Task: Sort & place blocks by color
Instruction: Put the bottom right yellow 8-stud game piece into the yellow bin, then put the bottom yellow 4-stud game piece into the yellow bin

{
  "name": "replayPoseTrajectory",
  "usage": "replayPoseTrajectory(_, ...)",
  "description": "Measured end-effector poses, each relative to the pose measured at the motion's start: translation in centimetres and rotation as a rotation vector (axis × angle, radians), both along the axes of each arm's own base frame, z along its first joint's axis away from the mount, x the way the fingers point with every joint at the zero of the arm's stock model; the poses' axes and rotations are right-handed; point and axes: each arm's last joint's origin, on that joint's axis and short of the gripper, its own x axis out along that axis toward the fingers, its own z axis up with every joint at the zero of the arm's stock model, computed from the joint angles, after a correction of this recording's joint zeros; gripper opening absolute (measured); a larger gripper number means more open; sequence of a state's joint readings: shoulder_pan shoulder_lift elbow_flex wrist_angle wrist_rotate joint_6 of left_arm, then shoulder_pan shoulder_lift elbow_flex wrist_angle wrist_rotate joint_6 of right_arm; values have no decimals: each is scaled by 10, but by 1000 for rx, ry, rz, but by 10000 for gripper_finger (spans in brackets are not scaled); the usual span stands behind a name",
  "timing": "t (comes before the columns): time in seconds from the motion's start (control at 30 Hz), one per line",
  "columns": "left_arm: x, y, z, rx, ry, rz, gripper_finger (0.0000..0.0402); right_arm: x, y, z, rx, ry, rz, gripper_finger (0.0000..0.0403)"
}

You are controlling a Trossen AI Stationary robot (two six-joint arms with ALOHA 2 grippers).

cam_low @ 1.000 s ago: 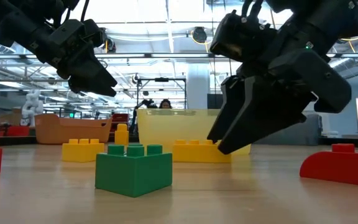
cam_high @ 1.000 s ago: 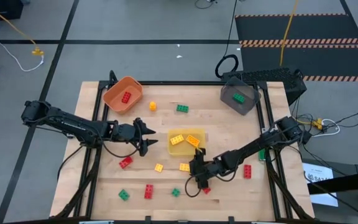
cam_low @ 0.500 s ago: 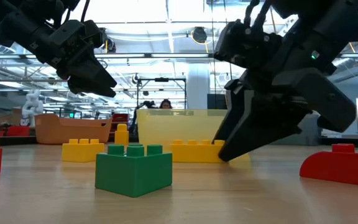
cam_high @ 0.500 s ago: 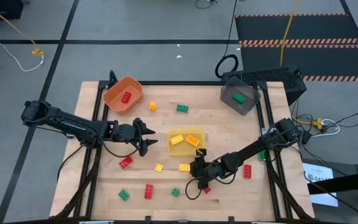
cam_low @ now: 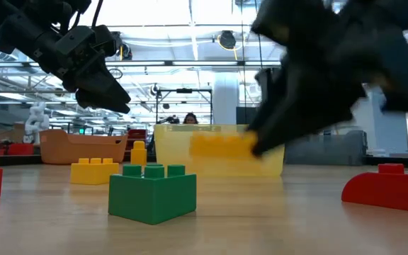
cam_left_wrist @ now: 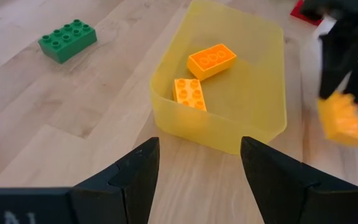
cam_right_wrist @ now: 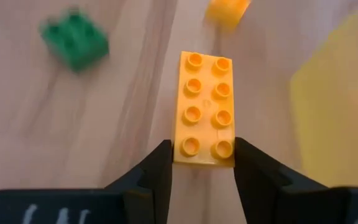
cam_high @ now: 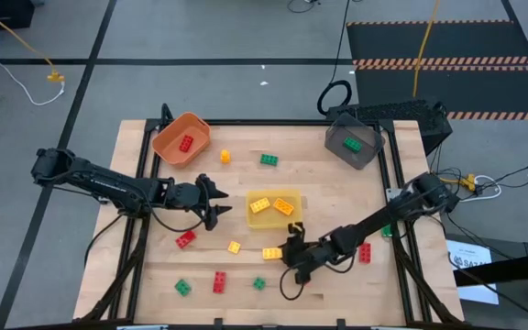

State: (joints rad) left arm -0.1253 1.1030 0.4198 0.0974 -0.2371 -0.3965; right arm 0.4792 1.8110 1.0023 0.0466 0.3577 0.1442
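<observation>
Sorting is partly done on my table (cam_high: 337,197): the yellow bin (cam_high: 274,210) holds two yellow blocks, the orange bin (cam_high: 181,139) one red, the grey bin (cam_high: 353,145) one green. Loose remain four reds, three or four greens, two yellows. My right jaws (cam_right_wrist: 202,167) clamp a yellow block (cam_right_wrist: 205,111), lifted just beside the yellow bin. My left jaws (cam_left_wrist: 199,163) hang wide, empty, near that bin's other side.

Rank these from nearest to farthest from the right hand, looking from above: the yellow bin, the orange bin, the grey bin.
From the right hand, low on the table and gripping a yellow block:
1. Yellow bin, mid-table, just beyond it.
2. Grey bin, far right corner.
3. Orange bin, far left corner.
</observation>
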Motion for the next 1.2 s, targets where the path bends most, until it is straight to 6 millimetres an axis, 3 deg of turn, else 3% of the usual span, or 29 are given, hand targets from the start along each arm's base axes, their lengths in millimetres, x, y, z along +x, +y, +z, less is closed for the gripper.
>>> replayPoseTrajectory(0.2,0,0,0,-5,-3,3,225,-7,-7,44,-66,-145,-35,123)
replayPoseTrajectory(0.4,0,0,0,-9,-6,4,225,-16,-47,69,-229,-109,-179,123)
replayPoseTrajectory(0.57,1,-4,2,-8,-30,-14,225,-16,-82,63,-193,27,-254,123)
replayPoseTrajectory(0.7,1,-5,2,-5,-21,-20,225,-13,-95,58,-126,34,-258,131)
replayPoseTrajectory(1.2,3,-3,-8,8,31,39,225,-17,-104,47,-83,26,-331,261)
